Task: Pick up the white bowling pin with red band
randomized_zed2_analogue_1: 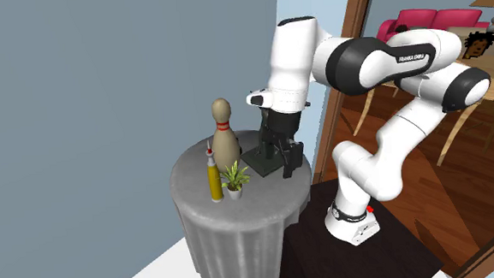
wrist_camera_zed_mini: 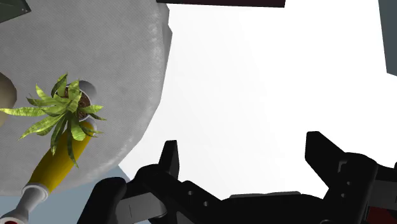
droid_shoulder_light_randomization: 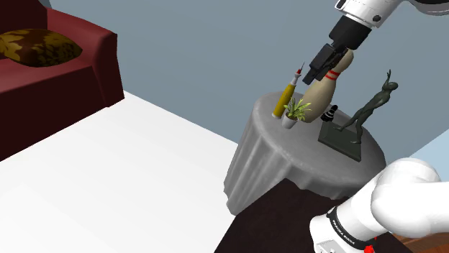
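The bowling pin [droid_shoulder_light_randomization: 325,88] is cream with a red band at its neck and stands upright on a round table draped in grey cloth [droid_shoulder_light_randomization: 288,169]. In the second exterior view the pin [randomized_zed2_analogue_1: 224,136] is at the table's back left. My black gripper [droid_shoulder_light_randomization: 312,72] hangs above the table, just in front of the pin's neck in the shoulder view and to the right of the pin [randomized_zed2_analogue_1: 273,148] in the second exterior view. In the wrist view my gripper [wrist_camera_zed_mini: 245,159] is open and holds nothing, over white floor past the table's edge [wrist_camera_zed_mini: 121,51]. A sliver of the pin [wrist_camera_zed_mini: 5,90] shows beside the plant.
A yellow bottle [droid_shoulder_light_randomization: 283,100] and a small potted plant [droid_shoulder_light_randomization: 293,113] stand close to the pin. A dark figure statue [droid_shoulder_light_randomization: 367,109] on a flat base occupies the table's other side, with a small black-and-white object [droid_shoulder_light_randomization: 329,113] by it. A red sofa [droid_shoulder_light_randomization: 65,65] sits far left.
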`<state>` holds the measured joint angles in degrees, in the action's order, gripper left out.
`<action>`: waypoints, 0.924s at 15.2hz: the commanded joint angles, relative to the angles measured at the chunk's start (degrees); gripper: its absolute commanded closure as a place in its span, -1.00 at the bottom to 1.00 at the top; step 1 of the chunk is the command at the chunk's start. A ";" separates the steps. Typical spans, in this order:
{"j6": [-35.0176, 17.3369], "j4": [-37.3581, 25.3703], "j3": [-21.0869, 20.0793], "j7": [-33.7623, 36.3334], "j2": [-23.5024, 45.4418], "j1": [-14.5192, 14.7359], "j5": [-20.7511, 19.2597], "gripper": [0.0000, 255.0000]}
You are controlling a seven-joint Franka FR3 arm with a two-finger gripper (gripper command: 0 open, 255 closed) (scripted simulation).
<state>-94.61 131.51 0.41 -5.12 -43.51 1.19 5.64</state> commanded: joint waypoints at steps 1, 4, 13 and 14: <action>0.00 0.00 0.00 0.00 0.00 0.00 0.00 -1.00; 1.10 -4.74 2.08 1.17 4.97 -2.30 -1.16 -1.00; 6.00 -20.22 8.60 4.52 19.43 -8.17 -3.42 -1.00; 6.69 -22.07 9.38 4.85 21.02 -8.75 -3.54 -1.00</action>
<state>-88.28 110.89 9.09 -0.76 -24.04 -6.96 2.24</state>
